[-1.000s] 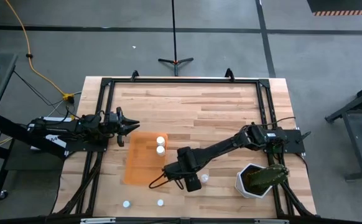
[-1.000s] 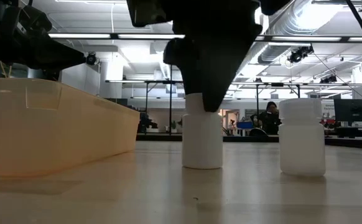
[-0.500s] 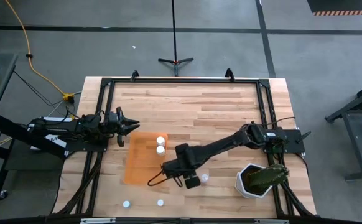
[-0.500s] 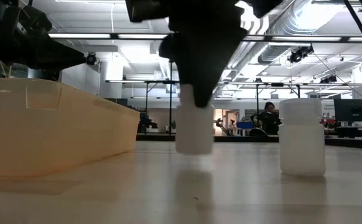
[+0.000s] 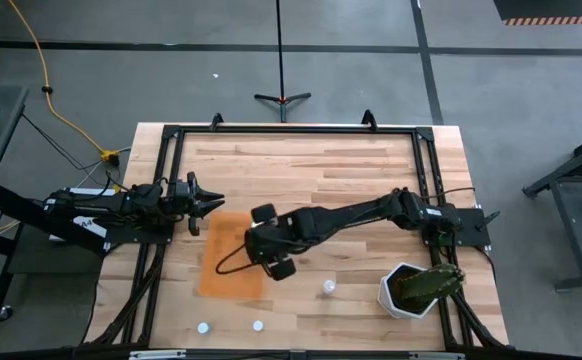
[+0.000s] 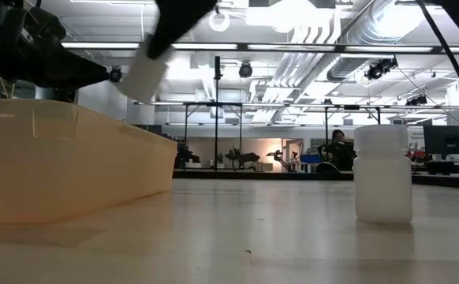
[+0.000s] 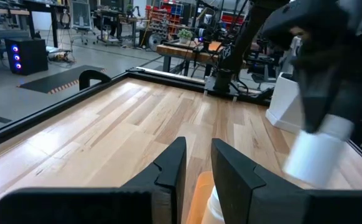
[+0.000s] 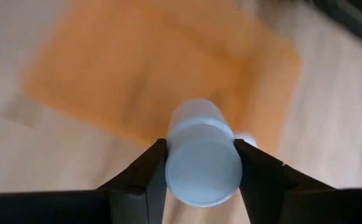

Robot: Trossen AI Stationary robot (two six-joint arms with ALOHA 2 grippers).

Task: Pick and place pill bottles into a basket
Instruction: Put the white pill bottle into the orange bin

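Note:
My right gripper is shut on a small white pill bottle above the orange tray, over its right half. The bottle also shows in the low view, high up and tilted, and in the left wrist view. My left gripper waits just beyond the tray's far left corner, its fingers a narrow gap apart and empty. One bottle stands on its base on the table right of the tray, and two more stand near the table's near edge. My right arm hides the tray's far right part. My right gripper pinches the bottle between its two fingers, one on each side of its upper end. The fingers come from above, pointing down. The bottle hangs below them, tilted, lifted clear of the table and above the tray.
A white hexagonal pot with a green plant stands at the table's near right corner. A black frame runs round the table's edges. Bare wood lies across the far half of the table.
My right gripper has lifted the bottle off the table from right of the tray and carried it up and toward the table's left and far side, over the tray. The bottle stood upright on the table before; now it hangs tilted and clear.

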